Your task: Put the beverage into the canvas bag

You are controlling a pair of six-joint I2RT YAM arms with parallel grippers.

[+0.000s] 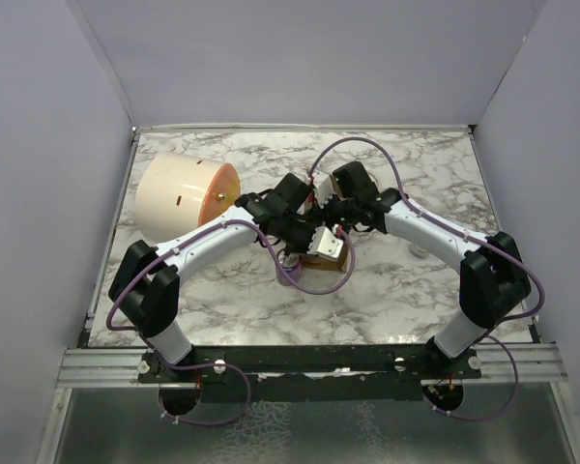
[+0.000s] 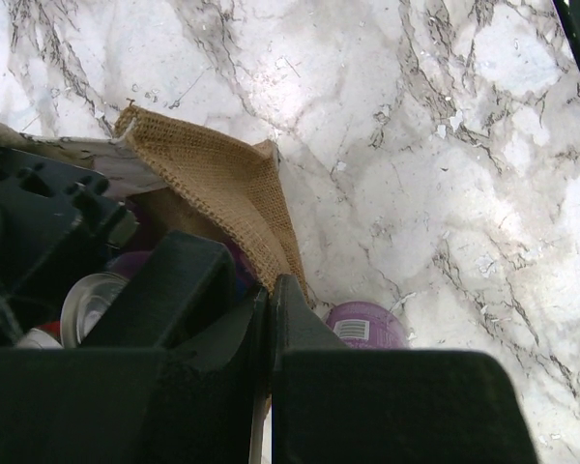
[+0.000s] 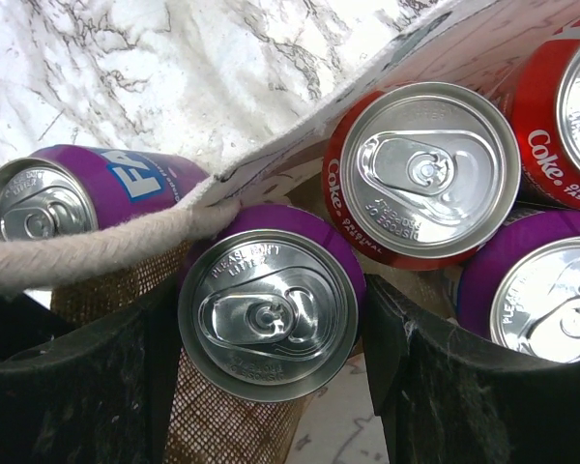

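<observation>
The canvas bag (image 1: 333, 259) stands mid-table, its tan weave (image 2: 222, 184) and pale panel rim (image 3: 300, 145) showing. My right gripper (image 3: 271, 329) is shut on an upright purple beverage can (image 3: 268, 314), a finger on each side. The can is at the bag's mouth, and a cream handle (image 3: 87, 251) touches it. Beside it in the bag are a red Coke can (image 3: 420, 174) and another purple can (image 3: 541, 300). My left gripper (image 2: 272, 290) is shut on the bag's fabric edge. In the top view both grippers (image 1: 314, 237) (image 1: 336, 208) meet over the bag.
A purple can (image 3: 68, 193) stands on the marble table outside the bag, close to my left gripper (image 2: 365, 324). A large cream cylinder with an orange end (image 1: 179, 198) sits at the back left. Grey walls close in the table on three sides.
</observation>
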